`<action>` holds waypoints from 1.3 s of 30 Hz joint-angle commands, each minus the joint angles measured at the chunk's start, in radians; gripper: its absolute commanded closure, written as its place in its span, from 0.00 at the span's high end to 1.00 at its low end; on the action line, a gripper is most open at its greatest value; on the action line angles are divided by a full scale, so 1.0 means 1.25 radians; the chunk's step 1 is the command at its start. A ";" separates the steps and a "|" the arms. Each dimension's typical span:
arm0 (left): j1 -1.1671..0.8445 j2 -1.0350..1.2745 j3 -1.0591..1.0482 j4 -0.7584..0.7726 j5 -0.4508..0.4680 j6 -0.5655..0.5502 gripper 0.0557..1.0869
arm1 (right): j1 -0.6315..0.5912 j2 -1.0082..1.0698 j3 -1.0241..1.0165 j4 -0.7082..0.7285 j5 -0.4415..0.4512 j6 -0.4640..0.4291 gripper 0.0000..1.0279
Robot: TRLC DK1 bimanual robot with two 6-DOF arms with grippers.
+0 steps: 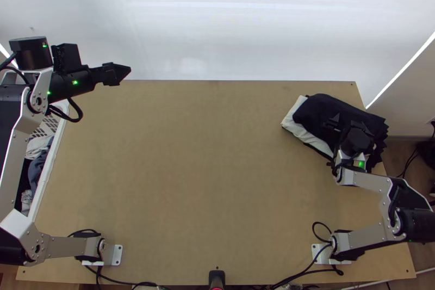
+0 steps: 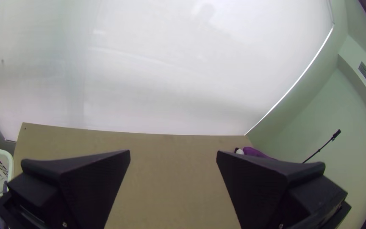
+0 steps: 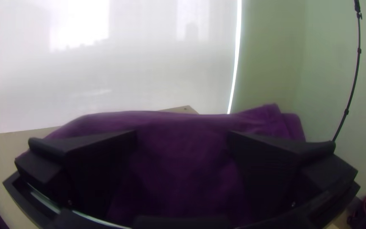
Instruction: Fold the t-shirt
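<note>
- Broadly, a light wooden bench (image 1: 190, 154)
- Basket (image 1: 49, 176) of clothes (image 1: 37, 167) beside its left edge
- Folded cloths (image 1: 326, 108) stacked near the far right corner; whether one's the t-shirt, I cannot tell
- Right hand (image 1: 348, 119) over them, spread wide, gripping nothing
- Left hand (image 1: 123, 71) raised, spread wide, empty

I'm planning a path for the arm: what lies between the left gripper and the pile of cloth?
Bare wooden tabletop lies between the left gripper and the pile of cloth; the top view shows this.
</note>
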 commanded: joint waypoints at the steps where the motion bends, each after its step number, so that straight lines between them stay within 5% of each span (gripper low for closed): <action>1: -0.002 -0.003 -0.004 0.001 0.001 -0.011 0.96 | 0.009 -0.118 -0.001 0.031 0.002 -0.044 0.95; 8: 0.002 -0.020 -0.009 0.000 0.001 -0.017 0.96 | -0.046 -0.134 0.082 0.023 0.002 -0.074 0.95; 18: 0.002 -0.021 0.025 -0.001 -0.001 -0.014 0.96 | -0.138 0.137 0.087 0.025 0.002 0.014 0.96; 25: -0.007 -0.011 0.047 0.000 0.001 -0.015 0.96 | -0.173 0.133 0.090 0.022 0.003 0.062 0.95; 30: -0.009 -0.011 0.050 0.000 0.001 -0.018 0.96 | -0.141 0.011 0.107 0.006 0.002 0.060 0.95; 39: -0.007 -0.023 0.037 -0.002 -0.001 -0.028 0.96 | 0.101 -0.041 0.142 -0.013 0.003 0.040 0.95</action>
